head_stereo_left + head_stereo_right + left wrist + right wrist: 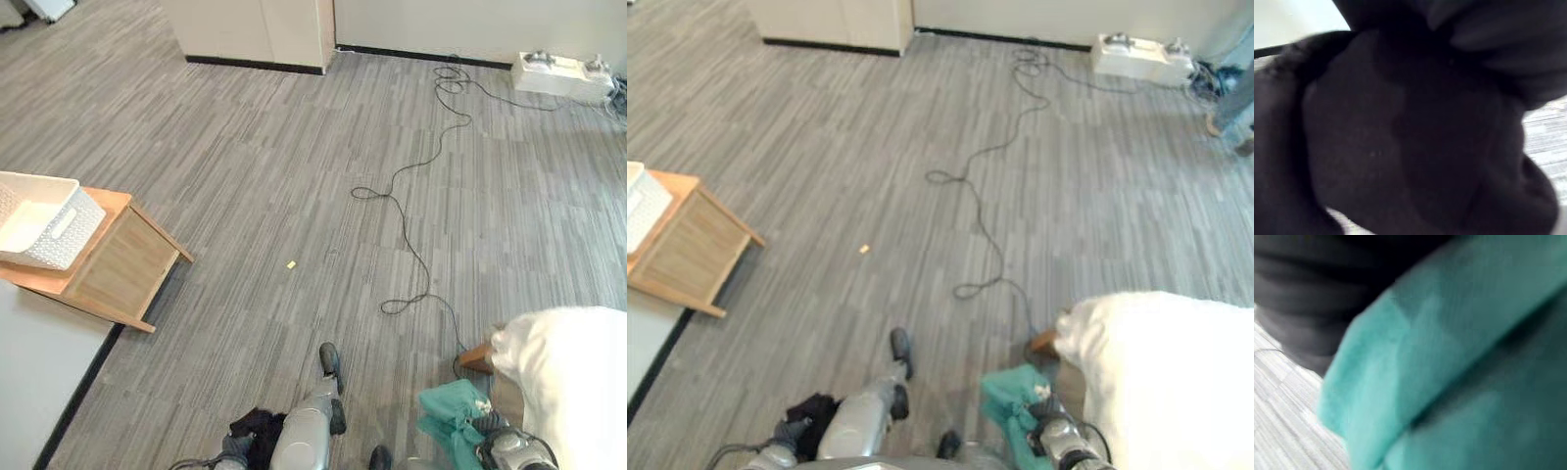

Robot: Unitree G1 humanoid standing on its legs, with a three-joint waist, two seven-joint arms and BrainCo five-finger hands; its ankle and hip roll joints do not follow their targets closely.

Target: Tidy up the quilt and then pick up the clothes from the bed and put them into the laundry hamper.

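Observation:
A black garment (260,426) hangs bunched at my left hand (233,448), low in the eye views; dark cloth (1400,147) also shows close up past that hand. My right hand (490,429) carries a teal garment (446,416), which drapes beside the bed's corner and appears as teal folds (1449,372) in the right wrist view. The white quilt (573,372) covers the bed at the lower right. The white laundry hamper (59,230) stands on a low wooden stand (127,264) at the left, well apart from both hands.
Grey striped floor (294,176) lies between the bed and the hamper. A pale cabinet (260,29) stands at the back, with a white box (560,73) by the far wall. A person's legs (1234,98) show at the far right. A pale surface (39,372) borders the stand.

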